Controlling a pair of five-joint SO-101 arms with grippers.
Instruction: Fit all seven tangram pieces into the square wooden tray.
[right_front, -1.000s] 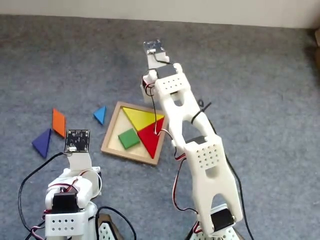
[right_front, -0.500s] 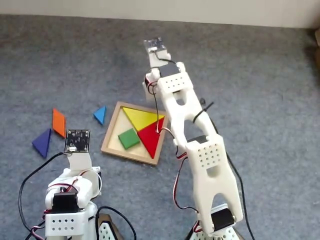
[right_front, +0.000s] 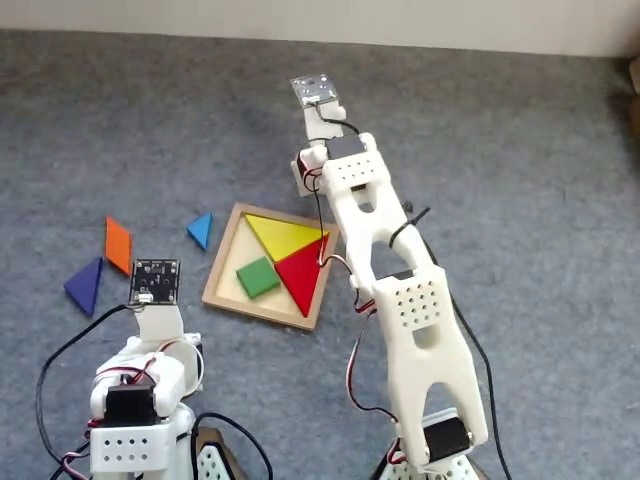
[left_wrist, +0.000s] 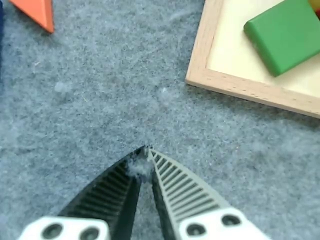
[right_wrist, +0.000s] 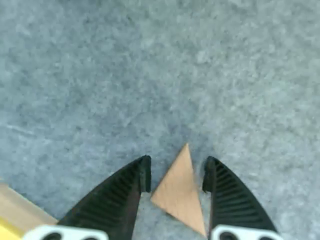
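Observation:
The square wooden tray (right_front: 222, 287) lies mid-table holding a yellow triangle (right_front: 279, 237), a red triangle (right_front: 301, 273) and a green square (right_front: 258, 277). Left of it on the carpet lie a light blue triangle (right_front: 201, 229), an orange parallelogram (right_front: 118, 244) and a dark blue triangle (right_front: 85, 284). Beyond the tray's far edge, my right gripper (right_wrist: 176, 174) stands open low over the carpet. A tan triangle (right_wrist: 179, 195) lies between its fingers. My left gripper (left_wrist: 145, 152) is shut on nothing, near the tray's front left rim (left_wrist: 202, 60), with the green square (left_wrist: 285, 32) just inside.
Grey carpet covers the table. The right arm (right_front: 385, 250) stretches over the tray's right side. A corner of the orange parallelogram (left_wrist: 37, 12) shows in the left wrist view. The tray's corner (right_wrist: 20, 212) sits close beside the right gripper.
The right arm has shifted slightly farther from the tray and to the right. The left arm and the pieces have not moved.

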